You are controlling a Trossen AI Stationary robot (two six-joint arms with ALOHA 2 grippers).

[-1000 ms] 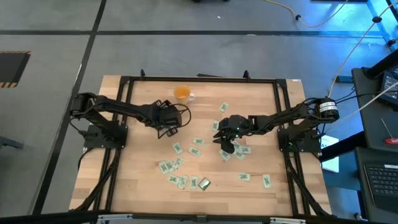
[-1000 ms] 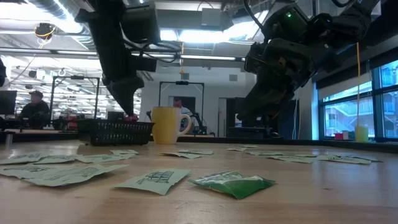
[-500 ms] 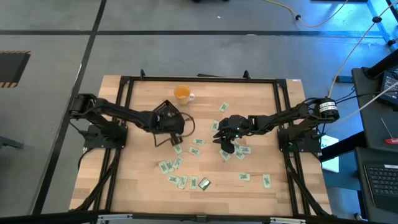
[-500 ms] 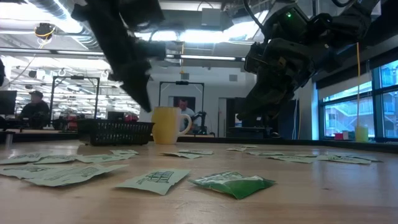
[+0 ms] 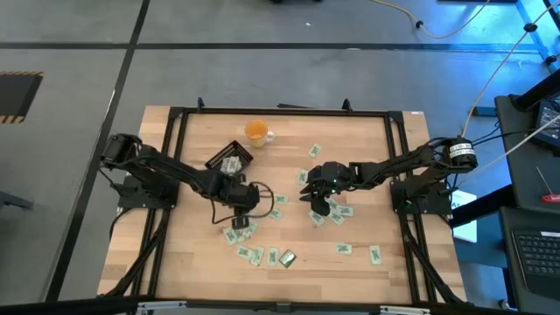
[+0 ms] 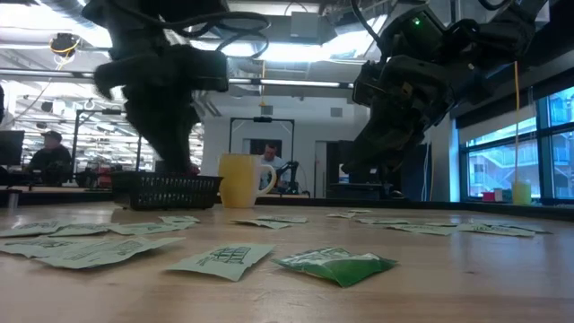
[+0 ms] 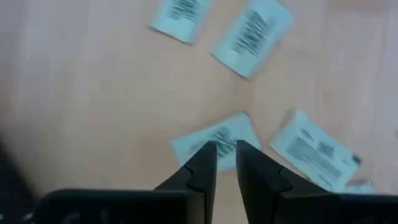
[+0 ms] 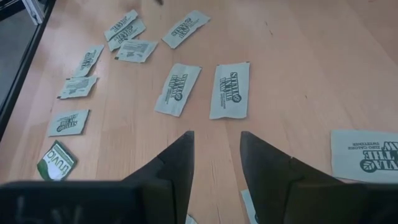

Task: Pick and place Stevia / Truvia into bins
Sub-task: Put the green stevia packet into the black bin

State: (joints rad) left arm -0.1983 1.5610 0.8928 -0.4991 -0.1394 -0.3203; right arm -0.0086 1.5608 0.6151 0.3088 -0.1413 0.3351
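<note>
Looking down from overhead, I have my left pincer (image 5: 240, 208) over the loose sachets (image 5: 255, 254) strewn across the table (image 5: 184, 254), because the next one to carry lies just below it. The black tray (image 5: 229, 160) sits well behind that pincer, beside the orange cup (image 5: 255, 131), with a few sachets already inside. My right pincer (image 5: 317, 201) hangs above its own scatter of sachets, waiting.

From table height, the tray (image 6: 167, 190) and cup (image 6: 242, 180) stand far back, and sachets (image 6: 222, 259) lie flat in front; my left arm is a dark shape above the tray side.

Through the left wrist, my fingers (image 7: 202, 168) stand only a narrow slit apart with nothing between them, their tips aimed at one sachet (image 7: 214, 140) directly beneath, so I judge a pinch on its edge comes next.

Through the right wrist, my fingers (image 8: 176, 165) are partly open and empty, with two sachets (image 8: 230, 90) lying just ahead.
</note>
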